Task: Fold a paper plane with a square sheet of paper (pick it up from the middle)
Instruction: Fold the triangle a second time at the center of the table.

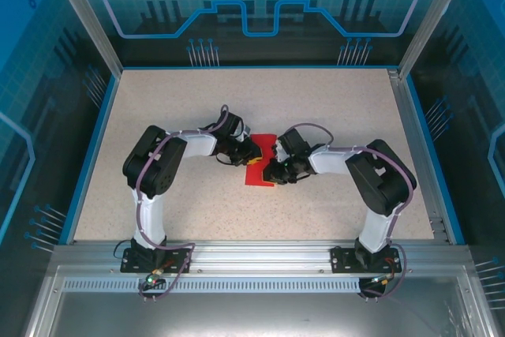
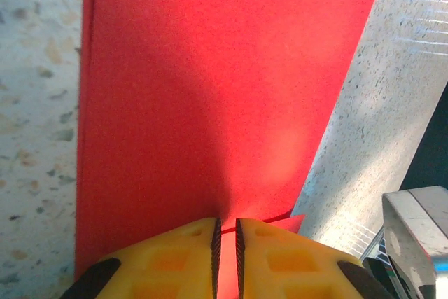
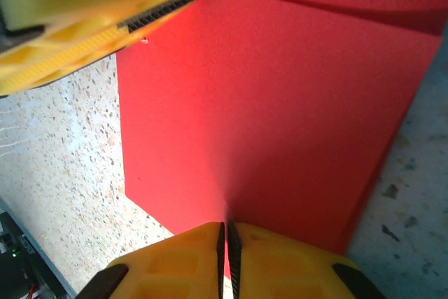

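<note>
Square sheet of paper [image 1: 257, 177], bright red, folded narrow, left end effector [image 2: 225, 223] and right end effector [image 3: 225, 227] on it.

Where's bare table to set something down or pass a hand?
Free: far table strip between the red sheet and the back wall; the patch outside the left arm; the patch outside the right arm. Crowded: centre, where the left end effector and right end effector are on the sheet.
</note>
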Motion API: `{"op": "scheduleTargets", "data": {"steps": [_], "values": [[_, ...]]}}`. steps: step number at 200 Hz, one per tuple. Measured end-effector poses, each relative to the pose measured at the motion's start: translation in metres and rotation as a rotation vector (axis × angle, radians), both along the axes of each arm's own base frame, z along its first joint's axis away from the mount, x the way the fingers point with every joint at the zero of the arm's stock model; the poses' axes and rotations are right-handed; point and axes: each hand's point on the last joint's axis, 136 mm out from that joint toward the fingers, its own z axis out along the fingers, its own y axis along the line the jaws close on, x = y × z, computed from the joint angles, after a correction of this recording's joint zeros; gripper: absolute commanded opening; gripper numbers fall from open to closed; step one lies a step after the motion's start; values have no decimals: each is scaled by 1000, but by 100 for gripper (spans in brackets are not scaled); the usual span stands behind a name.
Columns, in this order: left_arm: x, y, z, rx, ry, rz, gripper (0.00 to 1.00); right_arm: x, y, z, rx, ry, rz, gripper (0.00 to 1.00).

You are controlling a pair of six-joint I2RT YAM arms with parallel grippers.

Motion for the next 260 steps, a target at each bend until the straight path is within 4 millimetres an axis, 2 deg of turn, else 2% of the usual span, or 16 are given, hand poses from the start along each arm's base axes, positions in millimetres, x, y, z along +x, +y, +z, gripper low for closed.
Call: {"op": "scheduleTargets", "data": {"steps": [30, 89, 121, 135, 155, 195, 230, 260], "values": [[0, 1, -1, 6, 0, 4, 16, -7, -5, 1, 23, -30, -1, 16], [2, 3, -1, 7, -2, 8, 17, -29, -27, 2, 47, -24, -22, 19], [3, 3, 0, 0, -7, 8, 19, -35, -42, 6, 40, -17, -64, 28], [3, 3, 1, -3, -8, 6, 20, -31, -50, 10, 29, -25, -98, 33], [3, 3, 2, -3, -8, 6, 21, -19, -54, 16, 33, -36, -137, 34], [4, 2, 4, -9, -14, 4, 26, 18, -36, 26, 56, -62, -151, 36], [4, 1, 6, -9, -16, 5, 28, 35, -27, 18, 54, -45, -156, 36], [6, 1, 8, -5, -14, 6, 28, 35, -26, 8, 52, -14, -163, 28]]}}
